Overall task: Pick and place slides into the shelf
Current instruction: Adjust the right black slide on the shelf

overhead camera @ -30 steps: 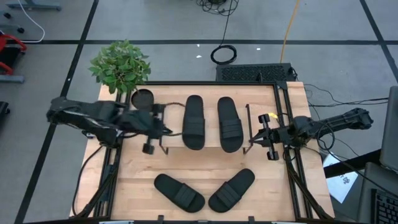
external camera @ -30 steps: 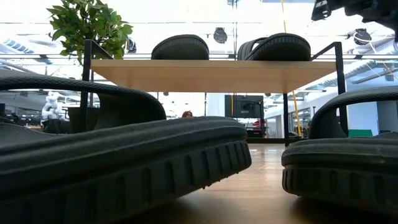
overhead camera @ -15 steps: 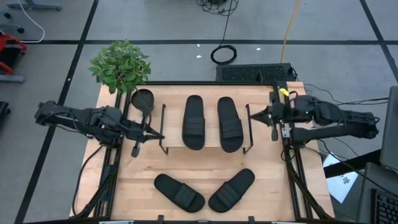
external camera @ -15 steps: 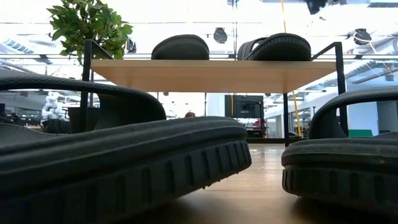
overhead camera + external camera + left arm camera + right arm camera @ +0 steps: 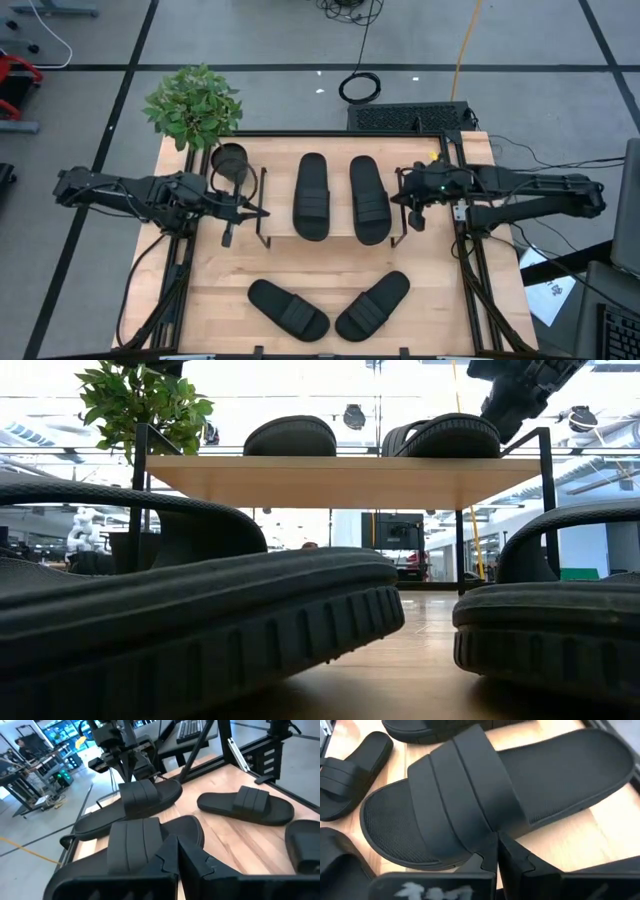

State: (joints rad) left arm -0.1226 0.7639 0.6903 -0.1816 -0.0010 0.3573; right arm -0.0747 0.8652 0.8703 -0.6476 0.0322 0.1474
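Two black slides [image 5: 311, 196] [image 5: 369, 199] lie side by side, soles down, on the shelf's [image 5: 340, 232] wooden top board; the low view shows them above the board [image 5: 340, 480]. Two more slides [image 5: 288, 308] [image 5: 372, 305] lie soles down on the table near its front edge. My left gripper [image 5: 262, 213] is shut beside the shelf's left frame, pointing at the left slide [image 5: 135, 847]. My right gripper [image 5: 398, 195] is shut above the shelf's right end, tilted down toward the right slide [image 5: 490, 805]. I see neither gripper touching anything.
A potted plant [image 5: 195, 105] and its dark pot [image 5: 228, 158] stand at the table's far left corner, close to my left arm. The shelf's thin black side frames [image 5: 262, 205] [image 5: 402, 205] rise beside each gripper. Bare wood [image 5: 330, 270] lies between the shelf and the front slides.
My left arm has drawn back toward the table's left edge, and its gripper has sunk and turned closer to level. My right gripper has swung toward the far edge and tipped downward over the shelf's right end. Both stayed shut, and no slide has moved.
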